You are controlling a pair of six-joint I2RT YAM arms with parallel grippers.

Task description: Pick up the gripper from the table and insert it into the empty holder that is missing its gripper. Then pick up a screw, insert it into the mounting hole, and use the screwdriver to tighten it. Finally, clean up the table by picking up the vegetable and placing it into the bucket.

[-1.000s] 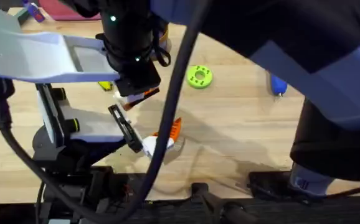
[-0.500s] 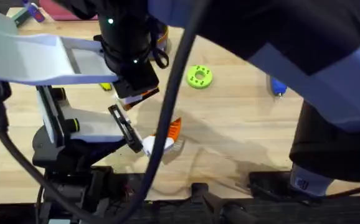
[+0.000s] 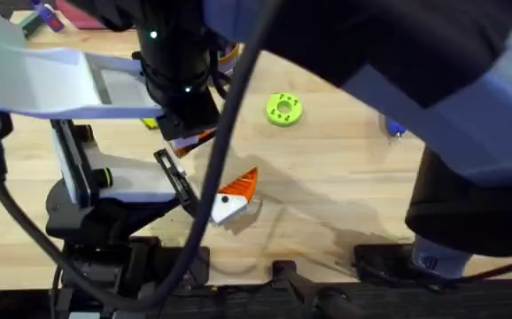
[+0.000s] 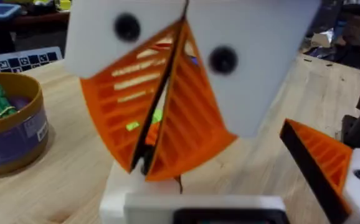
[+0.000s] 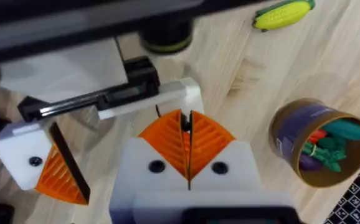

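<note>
Table [image 3: 345, 186] of pale planks carries a green ring [image 3: 283, 109] and part of the blue screwdriver [image 3: 395, 129] at the right. Left gripper [image 4: 161, 155]: orange ribbed pads pressed together, nothing visible between them. Right gripper [image 5: 186, 134]: pads closed on a small dark piece between their tips. Just beyond the right gripper sits the black claw with its white holder [image 5: 186, 93]. A white block with an orange wedge [image 3: 232, 197] lies near the table's front. Bucket [image 5: 320, 146] holds green and red toy pieces; the yellow vegetable [image 5: 284, 14] lies on the table well apart from it
</note>
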